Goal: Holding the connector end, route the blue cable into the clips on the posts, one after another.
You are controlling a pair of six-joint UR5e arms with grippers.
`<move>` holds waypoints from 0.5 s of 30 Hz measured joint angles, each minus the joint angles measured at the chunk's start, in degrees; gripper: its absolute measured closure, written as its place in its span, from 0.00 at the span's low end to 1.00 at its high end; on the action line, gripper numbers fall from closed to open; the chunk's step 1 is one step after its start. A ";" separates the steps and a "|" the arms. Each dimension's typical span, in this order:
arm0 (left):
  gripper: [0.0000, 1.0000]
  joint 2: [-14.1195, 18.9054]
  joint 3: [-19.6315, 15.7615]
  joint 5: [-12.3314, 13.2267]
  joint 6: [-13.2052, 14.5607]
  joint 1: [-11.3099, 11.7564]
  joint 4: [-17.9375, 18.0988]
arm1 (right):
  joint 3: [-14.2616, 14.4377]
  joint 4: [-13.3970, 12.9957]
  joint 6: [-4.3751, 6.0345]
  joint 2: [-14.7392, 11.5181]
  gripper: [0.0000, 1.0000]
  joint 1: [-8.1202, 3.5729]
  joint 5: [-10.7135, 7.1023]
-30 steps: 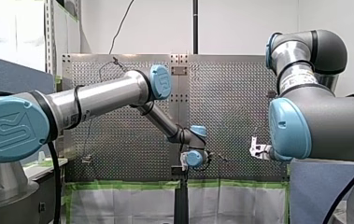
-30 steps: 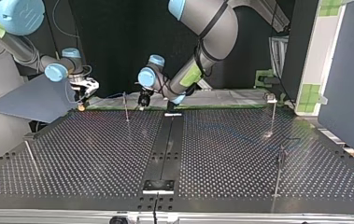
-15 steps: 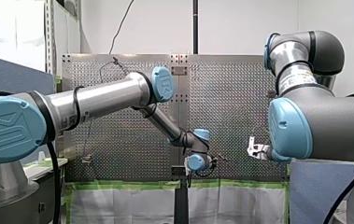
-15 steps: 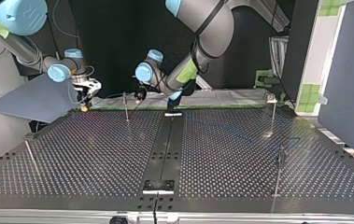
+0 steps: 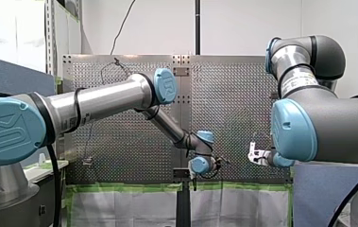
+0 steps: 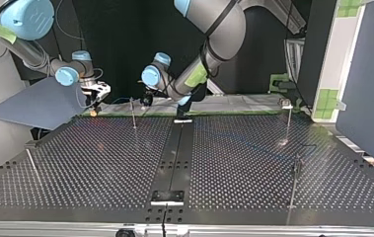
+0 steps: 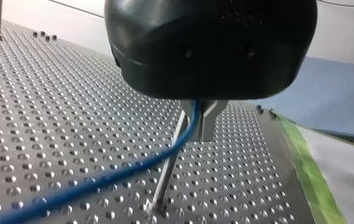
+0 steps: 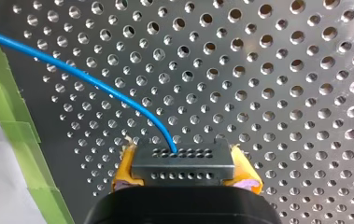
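Note:
In the right wrist view my right gripper [image 8: 184,175] has its yellow pads [image 8: 124,171] shut on a dark connector block [image 8: 183,158]. The blue cable [image 8: 95,82] leaves the block and curves away over the upright perforated board [image 8: 282,93]. In the left wrist view my left gripper [image 7: 198,133] has its metal fingers [image 7: 208,122] shut on the blue cable [image 7: 132,170], right beside a thin post [image 7: 166,173]. In the top view my left gripper [image 6: 147,100] hangs close to that post [image 6: 132,112], and my right gripper [image 6: 94,100] is further to the view's left.
More thin posts stand at the top view's right [image 6: 289,121], front right [image 6: 294,183] and front left [image 6: 31,165]. A dark rail [image 6: 174,153] runs down the board's middle. Green tape [image 8: 6,126] edges the board by the right gripper. A grey-blue panel [image 6: 36,103] lies at the left.
My left gripper has moved toward the top view's left, closer to the post, and sunk a little. My right gripper has drifted toward the top view's right with the connector.

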 joint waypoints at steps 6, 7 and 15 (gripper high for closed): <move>1.00 -0.11 0.09 0.15 -0.54 -0.79 0.22 | -0.40 -0.25 0.23 0.06 1.00 0.00 0.00; 1.00 -0.27 0.17 0.00 -0.73 -0.73 0.19 | -0.42 -0.33 0.26 0.10 1.00 0.01 0.03; 1.00 -1.37 0.76 0.01 -1.36 0.23 -0.07 | -0.44 -2.35 0.98 0.42 1.00 0.00 0.10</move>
